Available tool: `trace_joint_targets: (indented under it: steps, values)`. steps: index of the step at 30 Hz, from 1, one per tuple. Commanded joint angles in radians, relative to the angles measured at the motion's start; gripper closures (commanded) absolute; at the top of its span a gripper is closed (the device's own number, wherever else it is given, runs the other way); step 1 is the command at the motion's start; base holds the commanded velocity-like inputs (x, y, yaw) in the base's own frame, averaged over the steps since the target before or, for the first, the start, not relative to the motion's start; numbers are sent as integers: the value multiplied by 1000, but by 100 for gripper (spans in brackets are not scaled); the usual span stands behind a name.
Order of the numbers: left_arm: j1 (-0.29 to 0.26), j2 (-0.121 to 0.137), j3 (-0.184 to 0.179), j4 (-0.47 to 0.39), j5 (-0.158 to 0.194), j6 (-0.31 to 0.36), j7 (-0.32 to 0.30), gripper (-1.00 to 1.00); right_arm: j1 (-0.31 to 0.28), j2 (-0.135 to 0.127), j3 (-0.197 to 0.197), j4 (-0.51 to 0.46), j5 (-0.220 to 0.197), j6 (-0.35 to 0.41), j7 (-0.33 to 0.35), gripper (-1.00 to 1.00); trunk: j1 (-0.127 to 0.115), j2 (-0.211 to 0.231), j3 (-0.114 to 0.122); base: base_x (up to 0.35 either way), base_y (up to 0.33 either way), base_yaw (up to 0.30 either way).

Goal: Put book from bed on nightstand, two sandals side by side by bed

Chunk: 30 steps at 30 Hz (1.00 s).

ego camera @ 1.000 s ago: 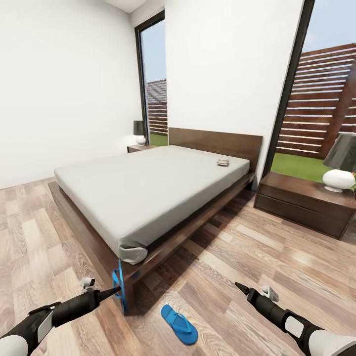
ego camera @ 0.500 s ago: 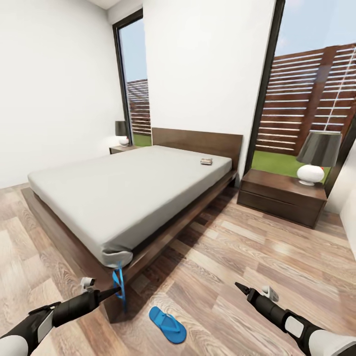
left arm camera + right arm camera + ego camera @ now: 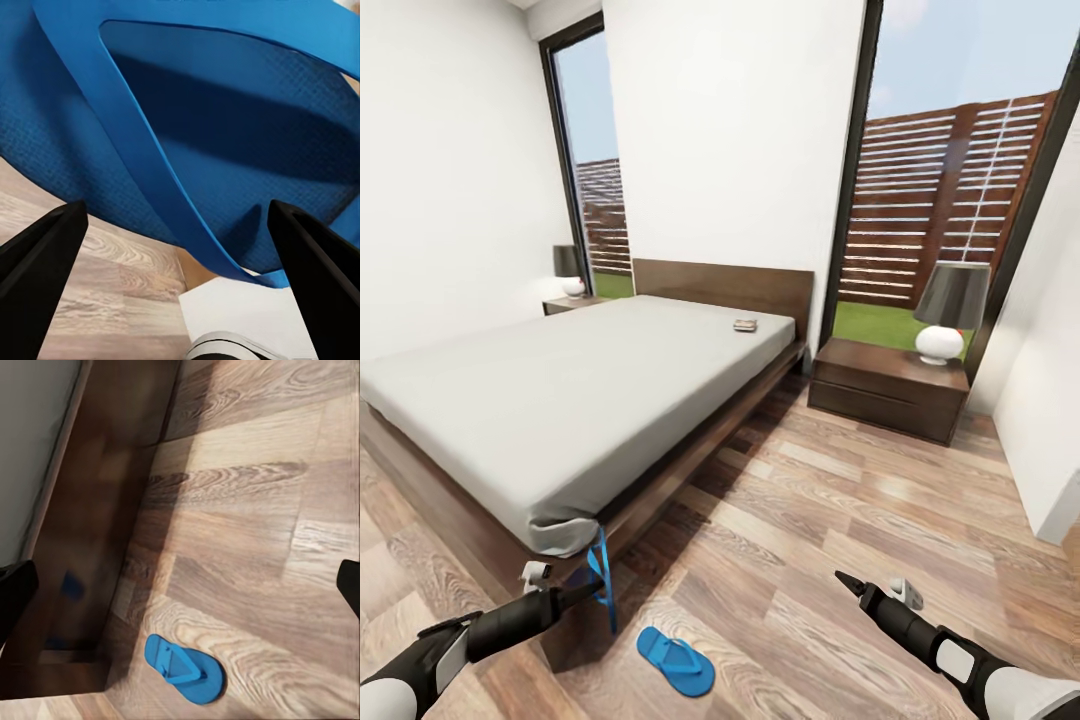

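Room: white walls, a wood-plank floor (image 3: 830,500) and two tall black-framed windows are seen, with a slatted brown fence (image 3: 950,190) outside.
Bed (image 3: 550,400): a light-grey mattress is carried on a dark wooden frame with a flat headboard; it takes up the left half of the head view.
Near nightstand (image 3: 887,388): it is set against the wall just beside the bed's right side, and a dark-shaded lamp (image 3: 950,310) with a white base is borne on it.
Far nightstand (image 3: 568,304): it is partly hidden beyond the bed's other side and also carries a lamp.
Left gripper (image 3: 588,588): one sandal is pinched by its strap; in the left wrist view the two dark fingers (image 3: 37,270) are seen on either side of the blue strap.
Right gripper (image 3: 844,579): it is held above bare floor; its fingers are spread, with nothing between them.
Held sandal (image 3: 600,578): it hangs upright at the bed's near corner, off the floor.
Second sandal (image 3: 675,660): it lies flat on the floor, near the bed's corner and just right of the held one.
Book (image 3: 745,324): it lies on the mattress near the headboard, towards the bed's right edge.
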Motion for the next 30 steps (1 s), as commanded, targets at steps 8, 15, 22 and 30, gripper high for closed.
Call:
trace_joint_targets:
  steps: [8,15,22,30]
  values:
    - [0,0,-2,0,3,11,-3,100,-2,1,6,3,-11,10,4,-100,0,0,-1,0,0,-122]
    - [0,0,-2,0,3,11,-3,100,-2,3,6,3,-12,10,4,-100,0,0,-1,0,0,-7]
    - [0,0,-2,0,3,11,-3,100,-2,3,6,3,-12,8,7,-100,0,0,-1,0,0,-33]
    - [0,-1,-2,0,3,11,-2,100,-2,3,6,3,-12,8,8,-100,0,0,-1,0,0,-231]
